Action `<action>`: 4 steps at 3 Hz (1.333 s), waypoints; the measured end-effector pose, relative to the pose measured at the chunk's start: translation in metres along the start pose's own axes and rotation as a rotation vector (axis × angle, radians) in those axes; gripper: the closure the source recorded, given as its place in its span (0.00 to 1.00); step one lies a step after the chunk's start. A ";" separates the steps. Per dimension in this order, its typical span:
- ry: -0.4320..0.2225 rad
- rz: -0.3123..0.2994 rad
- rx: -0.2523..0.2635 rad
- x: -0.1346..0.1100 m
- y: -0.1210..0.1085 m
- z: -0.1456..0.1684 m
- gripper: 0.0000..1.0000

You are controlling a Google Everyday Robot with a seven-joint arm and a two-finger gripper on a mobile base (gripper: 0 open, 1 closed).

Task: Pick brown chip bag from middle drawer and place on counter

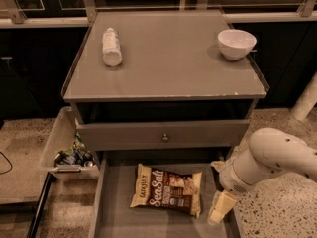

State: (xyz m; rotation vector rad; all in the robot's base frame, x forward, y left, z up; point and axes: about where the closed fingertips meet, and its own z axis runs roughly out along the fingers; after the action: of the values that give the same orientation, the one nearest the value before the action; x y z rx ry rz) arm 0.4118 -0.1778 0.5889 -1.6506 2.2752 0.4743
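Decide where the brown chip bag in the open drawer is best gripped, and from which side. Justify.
Probably from above, pinching across its short span near the right cream end. The brown chip bag lies flat on the middle drawer floor, so no edge offers a side grip; the gripper hangs just right of it.

Speckled terrazzo floor [280, 119], dark cabinets [29, 76] behind

"Sea Salt" script and "LATE JULY" lettering on the brown chip bag [167, 196]
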 end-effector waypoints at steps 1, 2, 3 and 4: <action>-0.033 0.010 -0.011 0.004 0.000 0.022 0.00; -0.084 -0.021 -0.009 0.006 -0.001 0.066 0.00; -0.132 -0.076 0.039 -0.002 -0.009 0.105 0.00; -0.197 -0.130 0.076 -0.009 -0.014 0.143 0.00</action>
State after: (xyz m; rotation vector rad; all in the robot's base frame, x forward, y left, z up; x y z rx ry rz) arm 0.4334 -0.1129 0.4621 -1.6256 2.0068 0.4899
